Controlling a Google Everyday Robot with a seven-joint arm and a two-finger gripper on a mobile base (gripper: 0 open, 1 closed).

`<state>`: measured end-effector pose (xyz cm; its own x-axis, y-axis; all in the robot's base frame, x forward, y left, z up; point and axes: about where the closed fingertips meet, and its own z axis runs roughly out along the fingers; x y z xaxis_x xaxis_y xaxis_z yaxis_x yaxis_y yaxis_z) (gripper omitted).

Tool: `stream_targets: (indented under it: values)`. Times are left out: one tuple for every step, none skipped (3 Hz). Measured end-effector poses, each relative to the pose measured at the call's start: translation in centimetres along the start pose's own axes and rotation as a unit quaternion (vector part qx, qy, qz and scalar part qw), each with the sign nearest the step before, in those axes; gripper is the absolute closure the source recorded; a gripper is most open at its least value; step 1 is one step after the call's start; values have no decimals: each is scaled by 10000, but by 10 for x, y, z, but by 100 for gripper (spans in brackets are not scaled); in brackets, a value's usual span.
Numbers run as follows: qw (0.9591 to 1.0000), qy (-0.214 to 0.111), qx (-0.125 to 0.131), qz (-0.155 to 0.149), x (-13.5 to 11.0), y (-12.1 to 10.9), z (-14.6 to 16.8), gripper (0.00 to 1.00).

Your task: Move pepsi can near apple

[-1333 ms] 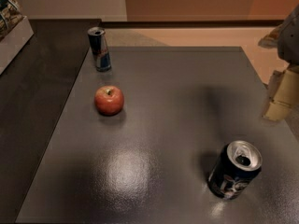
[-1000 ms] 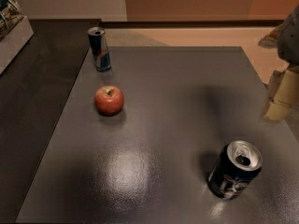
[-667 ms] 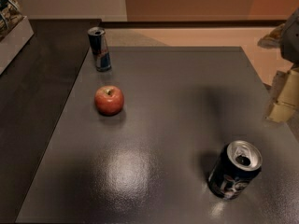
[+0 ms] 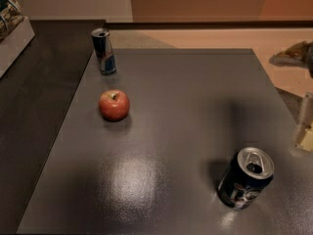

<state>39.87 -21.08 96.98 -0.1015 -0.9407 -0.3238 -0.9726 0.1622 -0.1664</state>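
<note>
Three items are noted on the table [image 4: 176, 87]. A slim can [image 4: 103, 51] stands far left, with the apple [image 4: 114, 105] near it. The pepsi can [image 4: 245, 178] stands upright, well apart at near right. The gripper [image 4: 305, 125] is held off the right edge, judged pre-approach; it is fully open.

High camera looks down on table [image 4: 186, 106], pincer [image 4: 305, 129] at right edge.

No legible txt: pepsi can [image 4: 244, 179] logo just a pale blur, slim can [image 4: 103, 51] markings unreadable; tool [image 4: 306, 126] at right edge.
</note>
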Motion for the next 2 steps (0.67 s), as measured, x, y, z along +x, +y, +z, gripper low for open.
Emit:
stream_targets:
  values:
    - [9990, -350, -205, -212, 8, 21, 9, 0]
    - [9964, -678, -338, -378, 16, 40, 21, 0]
